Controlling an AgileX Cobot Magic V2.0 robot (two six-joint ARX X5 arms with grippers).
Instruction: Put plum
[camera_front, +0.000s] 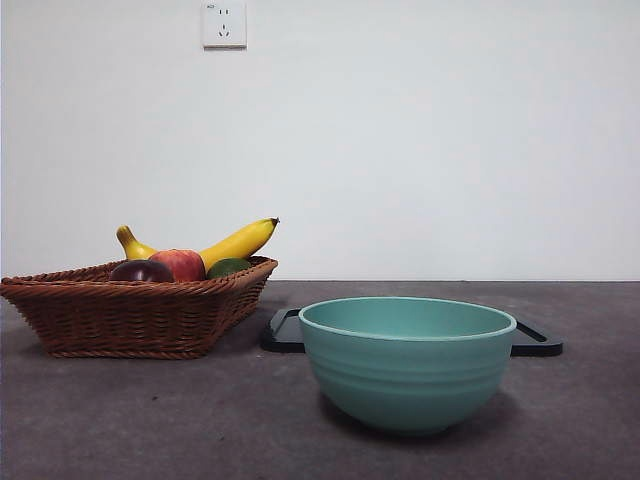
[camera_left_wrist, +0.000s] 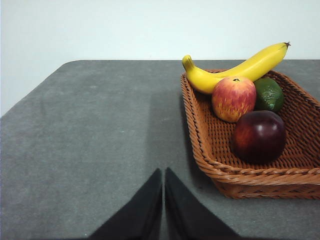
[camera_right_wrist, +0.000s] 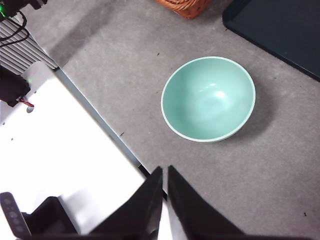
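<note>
The plum (camera_left_wrist: 258, 136) is a glossy dark maroon fruit lying in the brown wicker basket (camera_left_wrist: 235, 172), at its near corner; in the front view the plum (camera_front: 141, 271) peeks over the basket rim (camera_front: 140, 310) at left. My left gripper (camera_left_wrist: 163, 175) is shut and hovers over bare table beside the basket, apart from the plum. My right gripper (camera_right_wrist: 165, 172) is shut too, high above the table's edge, with the empty teal bowl (camera_right_wrist: 208, 98) ahead of it. Neither arm shows in the front view.
A red-and-yellow apple (camera_left_wrist: 233, 98), a banana (camera_left_wrist: 235, 71) and a green fruit (camera_left_wrist: 269, 93) share the basket. The teal bowl (camera_front: 407, 360) stands front and centre, a black tray (camera_front: 535, 343) behind it. A white stand (camera_right_wrist: 55, 165) borders the table.
</note>
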